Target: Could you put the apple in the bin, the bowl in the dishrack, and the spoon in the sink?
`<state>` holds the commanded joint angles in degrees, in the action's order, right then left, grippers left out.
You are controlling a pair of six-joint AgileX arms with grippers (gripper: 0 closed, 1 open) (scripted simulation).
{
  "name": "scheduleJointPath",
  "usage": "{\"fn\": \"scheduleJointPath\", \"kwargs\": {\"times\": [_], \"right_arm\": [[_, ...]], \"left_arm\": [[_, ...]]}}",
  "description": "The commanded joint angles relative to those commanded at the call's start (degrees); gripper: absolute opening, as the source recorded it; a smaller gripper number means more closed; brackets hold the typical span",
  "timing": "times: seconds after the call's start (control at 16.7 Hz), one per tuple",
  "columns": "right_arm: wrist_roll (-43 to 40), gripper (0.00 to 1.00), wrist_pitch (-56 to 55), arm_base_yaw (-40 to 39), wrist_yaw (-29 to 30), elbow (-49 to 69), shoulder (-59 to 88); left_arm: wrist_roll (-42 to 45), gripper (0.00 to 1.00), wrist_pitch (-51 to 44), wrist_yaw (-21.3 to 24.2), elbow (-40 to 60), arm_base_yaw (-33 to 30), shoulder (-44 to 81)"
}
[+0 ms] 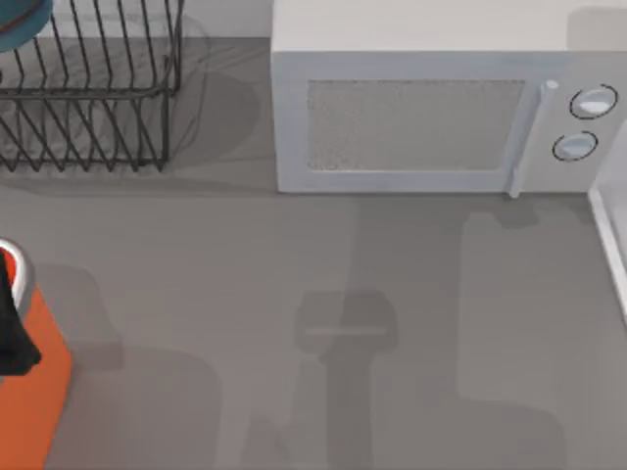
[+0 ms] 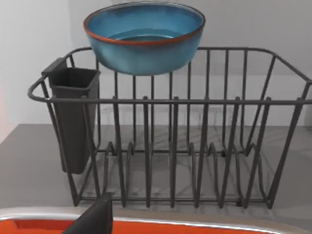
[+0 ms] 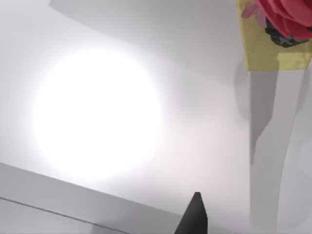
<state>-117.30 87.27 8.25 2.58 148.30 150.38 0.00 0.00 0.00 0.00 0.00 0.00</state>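
The teal-blue bowl with a brownish rim rests upright on the far top edge of the black wire dishrack, at the top view's far left corner. The orange bin with its pale grey rim stands at the table's left edge. My left gripper hovers over the bin's opening, facing the dishrack. A dark tip of my right gripper points at a bright white surface. The apple and the spoon are out of view.
A white microwave stands at the back, right of the dishrack. A dark cutlery holder hangs on the rack's side. A white raised edge runs along the table's right side; I cannot tell whether it is the sink.
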Motion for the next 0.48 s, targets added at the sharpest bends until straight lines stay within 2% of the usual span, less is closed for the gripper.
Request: {"fn": "scheduleJointPath", "kwargs": {"times": [0.24,0.48], "right_arm": [[0.00,0.00,-7.00,-0.01,-0.24,-9.12,-2.03],[-0.03,0.00,-9.09,-0.02,-0.30,-11.48,-2.66]], "left_arm": [[0.00,1.00,0.00,0.00,0.00,0.00,0.00],[0.00,1.00,0.00,0.00,0.00,0.00,0.00]]}}
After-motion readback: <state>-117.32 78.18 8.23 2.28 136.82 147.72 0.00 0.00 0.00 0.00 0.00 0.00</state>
